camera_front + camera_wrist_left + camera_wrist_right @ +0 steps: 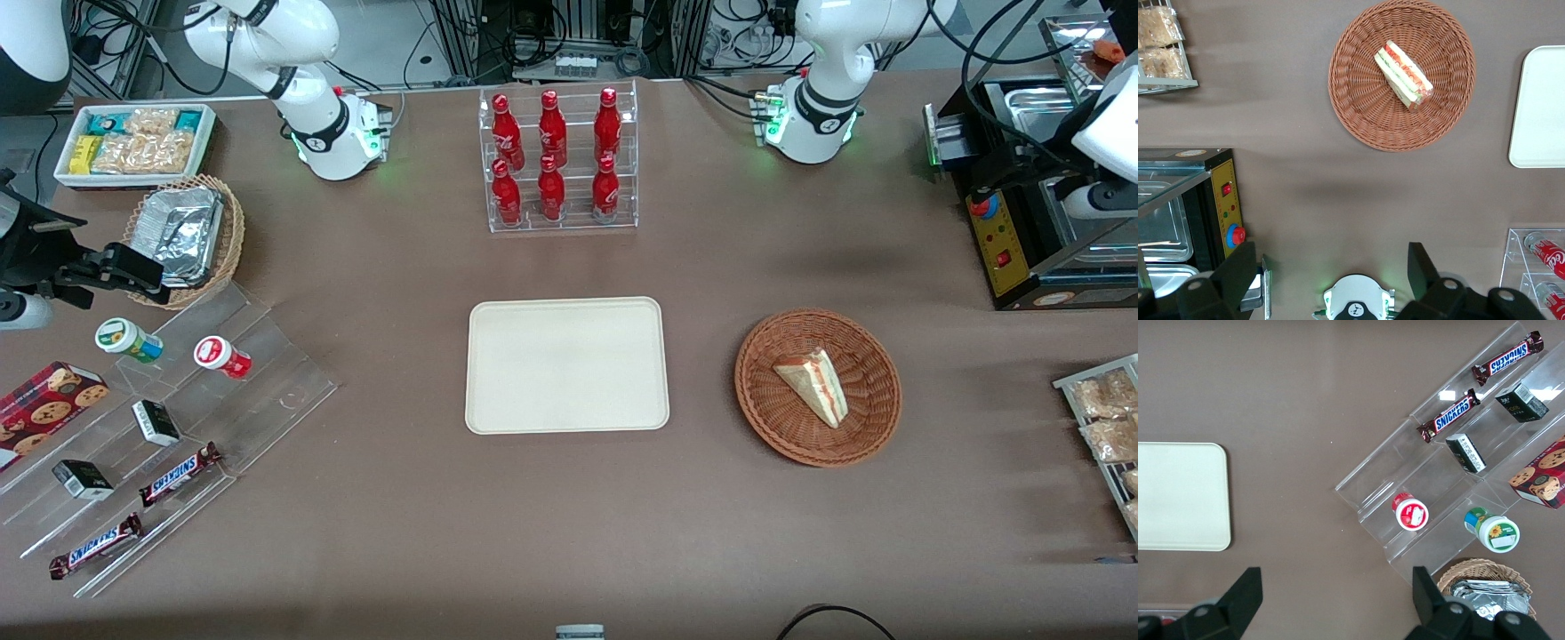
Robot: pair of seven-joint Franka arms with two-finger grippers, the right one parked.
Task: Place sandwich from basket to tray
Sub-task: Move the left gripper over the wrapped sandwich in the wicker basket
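The sandwich (813, 384), a pale bread wedge with red and green filling, lies in the round reddish-brown wicker basket (765, 409). Both also show in the left wrist view: the sandwich (1403, 75) and the basket (1358, 113). The cream-white tray (566, 364) lies bare beside the basket, toward the parked arm's end of the table. It also shows in the left wrist view (1541, 107). My left gripper (1331, 270) is open and empty. It hangs high above the table near the arm's base, farther from the front camera than the basket.
A clear rack of red bottles (560, 160) stands farther from the front camera than the tray. A black machine with steel pans (1022, 231) and a wire rack of bagged snacks (1102, 418) stand at the working arm's end. An acrylic snack stand (160, 418) is at the parked arm's end.
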